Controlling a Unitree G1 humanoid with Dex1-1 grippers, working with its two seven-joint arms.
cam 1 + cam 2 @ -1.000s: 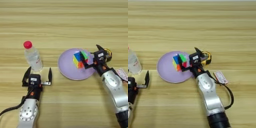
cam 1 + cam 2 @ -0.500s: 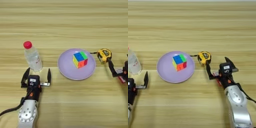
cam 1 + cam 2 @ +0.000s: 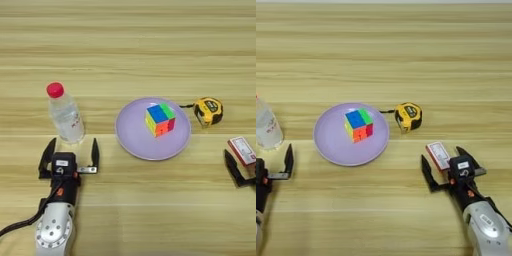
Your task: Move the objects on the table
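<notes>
A multicoloured puzzle cube (image 3: 160, 119) sits on a lilac plate (image 3: 131, 135) in the middle of the wooden table (image 3: 125, 45). A clear plastic bottle with a red cap (image 3: 64, 113) stands upright to the left of the plate. My left gripper (image 3: 69, 155) is open just in front of the bottle, not touching it. A small flat red-and-white box (image 3: 438, 155) lies at the right. My right gripper (image 3: 448, 165) is open, and the box lies between its fingers. I cannot tell whether they touch it.
A yellow tape measure (image 3: 408, 116) lies right of the plate (image 3: 331, 145), its black strap reaching toward the rim. Both forearms come in from the near edge of the table.
My right gripper has let go of the cube on the plate and pulled back to the right and toward me, now by the red-and-white box. The left arm has moved back slightly.
</notes>
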